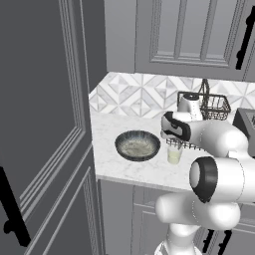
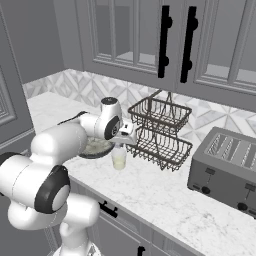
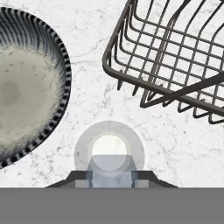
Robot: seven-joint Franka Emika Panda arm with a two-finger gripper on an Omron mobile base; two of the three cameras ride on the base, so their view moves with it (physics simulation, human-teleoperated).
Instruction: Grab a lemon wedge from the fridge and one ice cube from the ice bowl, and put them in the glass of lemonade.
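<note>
Looking from the left base view, the gripper [image 1: 175, 142] hangs directly above the glass of lemonade [image 1: 174, 154], which stands near the counter's [image 1: 114, 127] front edge just beside the ice bowl [image 1: 137, 145]; the right base view shows the same, with the wire basket [image 2: 160, 131] behind, so the task seems at its last drop, though whether the lemon wedge already went in I cannot tell. In the hand view the fingers [image 3: 90, 178] clamp a pale translucent block, probably the ice cube [image 3: 111, 168], over the glass's mouth.
</note>
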